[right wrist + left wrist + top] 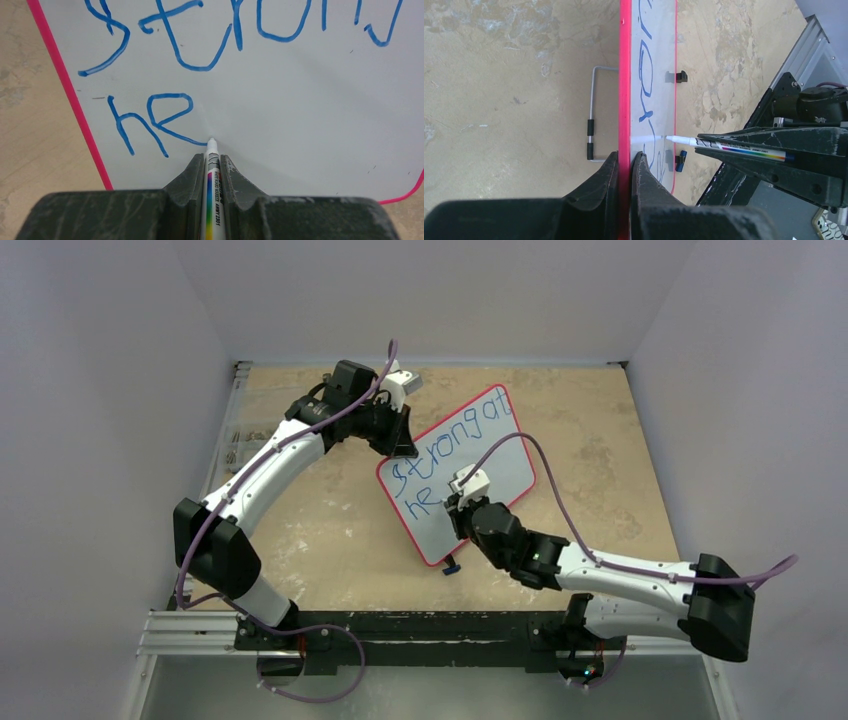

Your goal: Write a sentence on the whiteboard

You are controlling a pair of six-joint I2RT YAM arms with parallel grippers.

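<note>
Left tool [625,157] clamping whiteboard [660,55], right tool [212,161] holding marker [213,197], tip seemingly touching

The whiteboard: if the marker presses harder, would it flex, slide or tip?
Probably stiff: the whiteboard has a straight red edge, though the marker presses it and the left fingers clamp one end only. Released, it may tip or slide: it seems propped on a thin wire stand and small feet. Its glossy face looks slippery.

You see the whiteboard [497,468], glossy white with a thin red-pink frame, propped up and turned diagonally on the table [330,510]. The sentence [452,443], in blue marker, reads "strong at", with only "he" below it.
</note>
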